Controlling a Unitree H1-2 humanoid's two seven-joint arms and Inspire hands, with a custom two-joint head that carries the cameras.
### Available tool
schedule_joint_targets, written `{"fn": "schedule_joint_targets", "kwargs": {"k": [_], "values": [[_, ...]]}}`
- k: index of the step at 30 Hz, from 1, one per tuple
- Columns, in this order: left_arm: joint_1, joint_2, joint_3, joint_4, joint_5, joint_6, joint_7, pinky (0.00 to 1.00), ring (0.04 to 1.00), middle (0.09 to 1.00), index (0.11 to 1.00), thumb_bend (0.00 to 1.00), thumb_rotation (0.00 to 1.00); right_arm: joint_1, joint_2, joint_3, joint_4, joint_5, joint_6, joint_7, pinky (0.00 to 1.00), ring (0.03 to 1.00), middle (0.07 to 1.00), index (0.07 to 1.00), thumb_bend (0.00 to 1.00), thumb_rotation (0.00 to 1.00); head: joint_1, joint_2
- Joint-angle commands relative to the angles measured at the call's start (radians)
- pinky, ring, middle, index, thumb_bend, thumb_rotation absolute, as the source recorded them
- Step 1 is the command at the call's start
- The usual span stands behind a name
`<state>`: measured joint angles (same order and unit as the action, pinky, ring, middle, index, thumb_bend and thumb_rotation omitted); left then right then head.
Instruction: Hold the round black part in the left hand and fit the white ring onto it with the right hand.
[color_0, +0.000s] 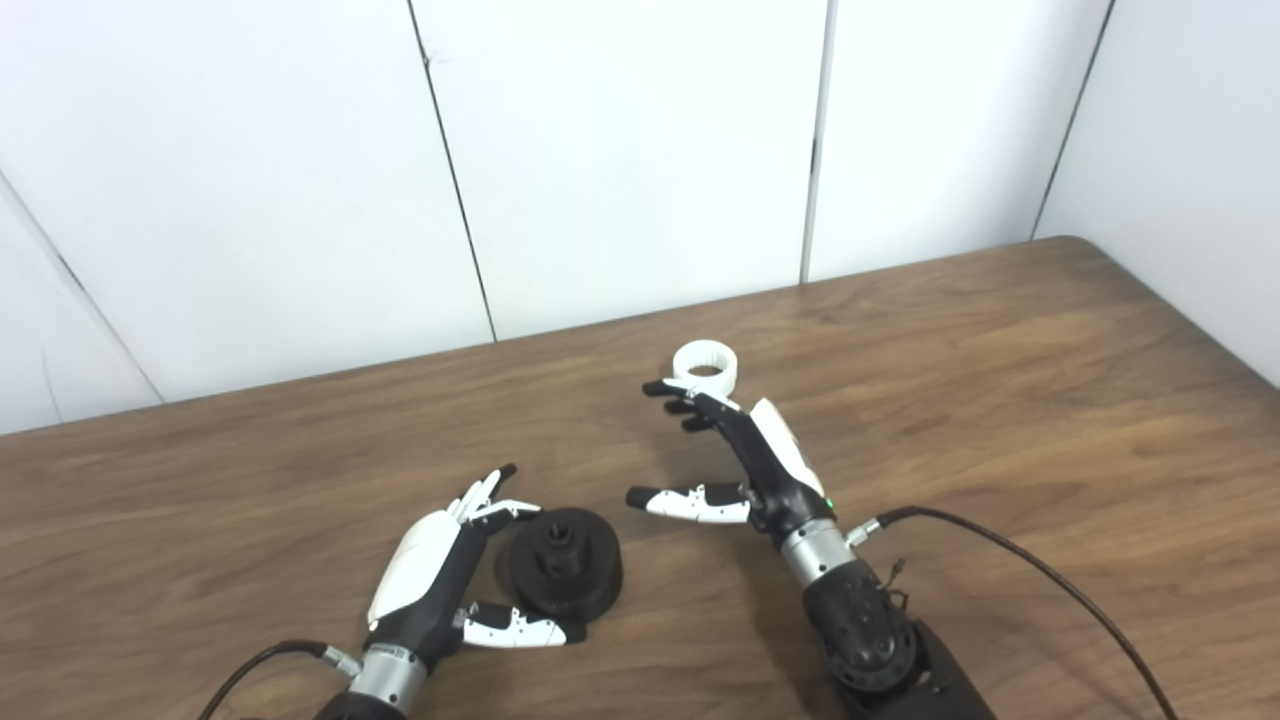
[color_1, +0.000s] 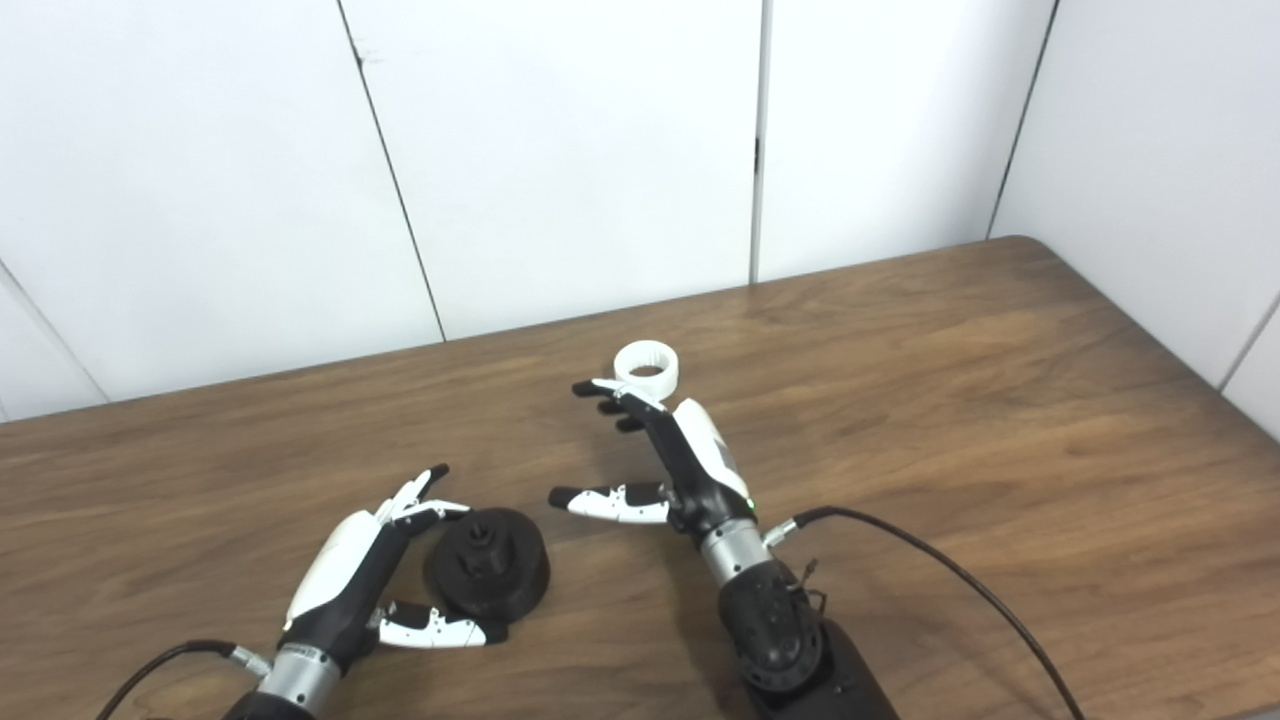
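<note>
Reaching stage: both hands are near their parts, neither part is lifted yet, so I judge this the approach before any grasp.
Left hand: the left hand (color_0: 430, 570) rests low on the table (color_0: 1000, 400), fingers spread and open, thumb stretched along the near side of the black part and fingertips just at its left edge; it cups the part but I cannot tell whether it touches it.
Black part: the black part (color_0: 565, 565) sits flat on the table, near the front edge and left of centre; it is a round, squat disc with a raised hub and a hole in the middle.
Right hand: the right hand (color_0: 745, 460) hovers right of centre, fingers apart and lightly curled, thumb pointing left, holding nothing.
White ring: the white ring (color_0: 705, 366) lies flat on the table just beyond the right fingertips, farther back than the black part; it is a short, thick-walled band with fine ribbing on its inner wall, hole facing up.
Next move: I judge the left hand must close around the disc and lift it steady, while the right hand moves forward a little and pinches the ring by its rim.
</note>
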<state>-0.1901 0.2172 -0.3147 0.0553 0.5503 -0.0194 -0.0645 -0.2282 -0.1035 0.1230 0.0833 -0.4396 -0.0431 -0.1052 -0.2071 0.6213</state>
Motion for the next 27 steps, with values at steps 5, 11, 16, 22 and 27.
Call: {"fn": "schedule_joint_targets", "kwargs": {"k": [5,11,16,22,27], "values": [[-0.013,0.008,0.007,-0.009,0.023,-0.010,0.012,1.00,1.000,1.000,0.648,0.88,0.25,-0.096,-0.059,-0.036,-0.075,-0.046,0.077,0.004,0.90,0.970,0.969,0.854,0.75,0.40,0.011,0.000],[-0.016,0.006,0.009,0.003,0.025,-0.021,0.024,1.00,1.000,1.000,0.646,0.88,0.26,-0.166,-0.096,-0.052,-0.086,-0.111,0.163,-0.002,0.90,0.998,0.990,0.848,0.77,0.48,0.015,-0.006],[-0.019,0.007,0.011,0.004,0.022,-0.018,0.022,1.00,1.000,1.000,0.645,0.88,0.26,-0.236,-0.137,-0.059,-0.072,-0.132,0.203,0.019,0.92,1.000,0.995,0.859,0.76,0.49,0.023,-0.003],[-0.018,0.009,0.009,0.009,0.025,-0.022,0.025,1.00,1.000,1.000,0.648,0.88,0.27,-0.340,-0.205,-0.042,-0.012,-0.154,0.254,0.073,0.95,1.000,1.000,0.868,0.79,0.48,0.027,-0.005],[-0.017,0.007,0.009,0.010,0.025,-0.018,0.025,1.00,1.000,1.000,0.649,0.89,0.27,-0.407,-0.256,-0.001,0.075,-0.168,0.271,0.121,1.00,1.000,1.000,0.886,0.83,0.52,0.033,-0.006]]}}
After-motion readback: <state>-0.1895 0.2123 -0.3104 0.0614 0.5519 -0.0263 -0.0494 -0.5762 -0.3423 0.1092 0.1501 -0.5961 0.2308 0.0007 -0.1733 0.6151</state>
